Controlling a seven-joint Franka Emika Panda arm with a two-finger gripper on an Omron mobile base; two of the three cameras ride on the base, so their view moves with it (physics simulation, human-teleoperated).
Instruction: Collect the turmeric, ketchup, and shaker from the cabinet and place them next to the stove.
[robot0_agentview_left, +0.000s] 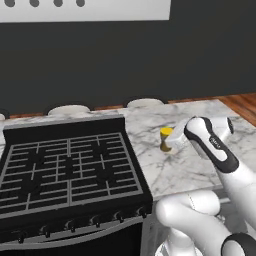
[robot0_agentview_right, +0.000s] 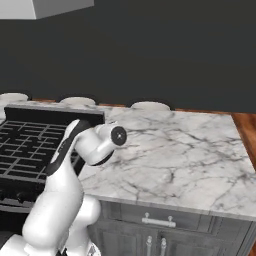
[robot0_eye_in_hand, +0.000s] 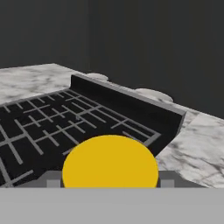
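turmeric (robot0_agentview_left: 166, 133): yellow cap, dark olive-brown jar
stove (robot0_agentview_left: 70, 170): black, grey-edged grid grates
counter (robot0_agentview_right: 175, 160): white marble, grey veining
wall (robot0_agentview_right: 165, 50): dark grey

Turmeric (robot0_agentview_left: 166, 135) body behind wrist

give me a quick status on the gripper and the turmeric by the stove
Gripper shut on the turmeric, yellow cap toward the hand camera. Jar over the marble counter, right of the stove. Nothing in the way on the counter near it.
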